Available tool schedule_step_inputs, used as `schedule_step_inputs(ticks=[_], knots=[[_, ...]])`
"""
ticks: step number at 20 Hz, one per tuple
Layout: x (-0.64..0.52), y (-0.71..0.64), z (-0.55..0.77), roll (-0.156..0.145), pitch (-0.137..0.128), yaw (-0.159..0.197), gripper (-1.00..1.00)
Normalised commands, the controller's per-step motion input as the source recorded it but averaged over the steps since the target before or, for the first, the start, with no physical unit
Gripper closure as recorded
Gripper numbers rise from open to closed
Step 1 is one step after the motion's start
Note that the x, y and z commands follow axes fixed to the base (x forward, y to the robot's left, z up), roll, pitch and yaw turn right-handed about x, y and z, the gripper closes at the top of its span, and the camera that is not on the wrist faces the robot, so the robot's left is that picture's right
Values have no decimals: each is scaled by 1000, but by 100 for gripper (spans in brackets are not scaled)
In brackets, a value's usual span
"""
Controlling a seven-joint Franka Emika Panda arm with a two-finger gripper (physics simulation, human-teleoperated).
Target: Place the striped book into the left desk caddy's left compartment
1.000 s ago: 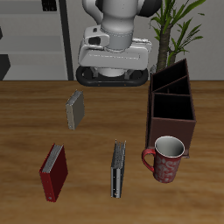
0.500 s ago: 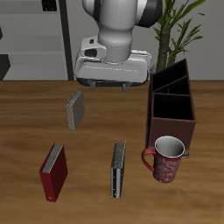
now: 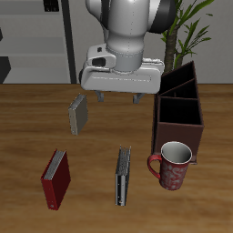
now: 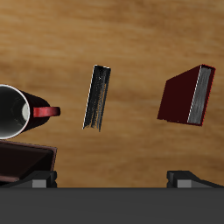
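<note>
Here the arm stands at upper centre of the exterior frame, its wrist pointing straight down over the back of the table (image 3: 27,127). The gripper (image 3: 117,96) hangs above the table with its two fingers spread apart and nothing between them. The striped book (image 3: 123,176) stands upright in the lower middle of the frame, near the front edge and well apart from the gripper. A mug (image 3: 172,166) stands just beside it, and behind the mug rises the left desk caddy (image 3: 179,109) at right. A red book (image 3: 56,178) lies at lower left, a small grey book (image 3: 78,115) farther back.
</note>
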Motion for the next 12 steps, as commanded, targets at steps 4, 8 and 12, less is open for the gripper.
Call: schedule_step_inputs(ticks=[4, 8, 12], knots=[[309, 46, -92, 28, -22, 12, -100], [258, -54, -234, -7, -4, -5, -100], [116, 6, -178, -4, -6, -8, -100]])
